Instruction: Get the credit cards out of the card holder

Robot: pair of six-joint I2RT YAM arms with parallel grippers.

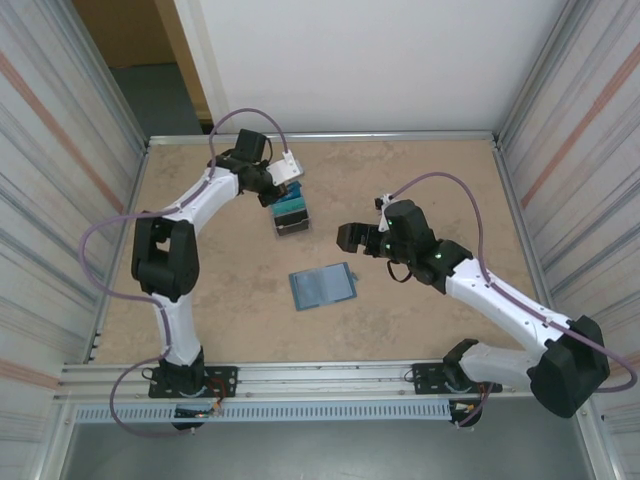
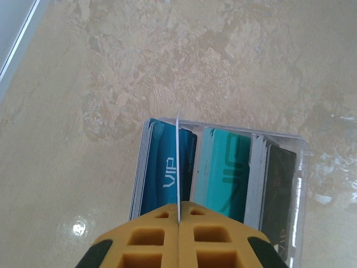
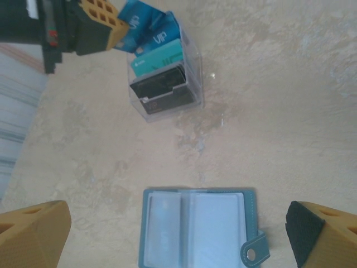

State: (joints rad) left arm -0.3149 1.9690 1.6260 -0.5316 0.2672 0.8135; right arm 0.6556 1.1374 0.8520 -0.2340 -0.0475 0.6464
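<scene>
Upper left of centre, top view: left fingers [image 2: 167, 223] clamped on one thin card [image 2: 178, 162], edge-on, over blue end of credit cards [image 2: 226, 173] standing in clear box [image 2: 301, 162]. Mid-desk [image 1: 200, 340]: card holder [image 1: 322, 286] lying open, pocket panels up, below box, apart from it. Right of centre: right fingers [image 1: 349, 238] spread wide, empty. In wrist view, card holder sits low between them, untouched.

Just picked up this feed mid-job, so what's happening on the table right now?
The left gripper is shut on a thin card, held edge-on over a clear box with blue, teal and dark cards standing in it. The wallet lies open on the table, pockets up, and they look empty. The right gripper hangs open above it, touching nothing.
</scene>
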